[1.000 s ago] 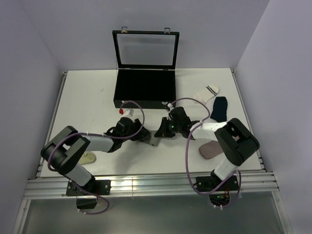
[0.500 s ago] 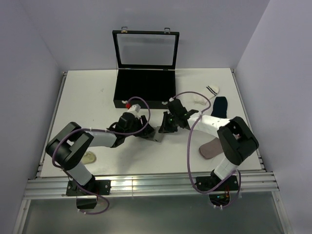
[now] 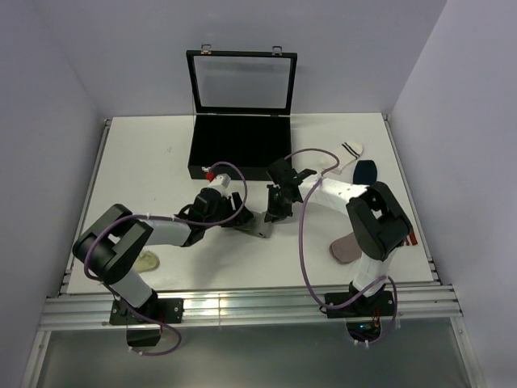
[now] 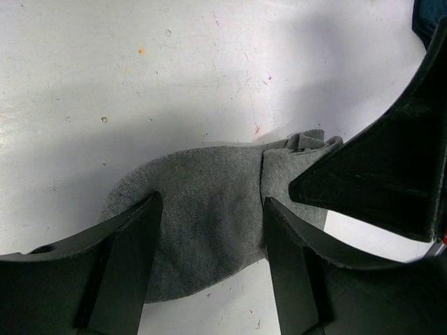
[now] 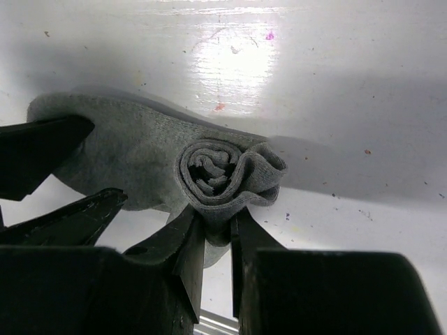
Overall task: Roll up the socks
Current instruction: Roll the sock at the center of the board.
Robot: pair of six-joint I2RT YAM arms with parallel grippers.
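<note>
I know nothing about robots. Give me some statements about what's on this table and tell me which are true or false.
1. The right tool pinches the rolled end of the grey sock. True.
2. The left tool is clamped shut. False: its jaws stand apart over the sock's flat part.
3. The lid of the black case is closed. False: it stands open.
4. A white striped sock and a navy sock lie unrolled near each other. True.
5. The grey sock is fully rolled. False: only one end is rolled.
</note>
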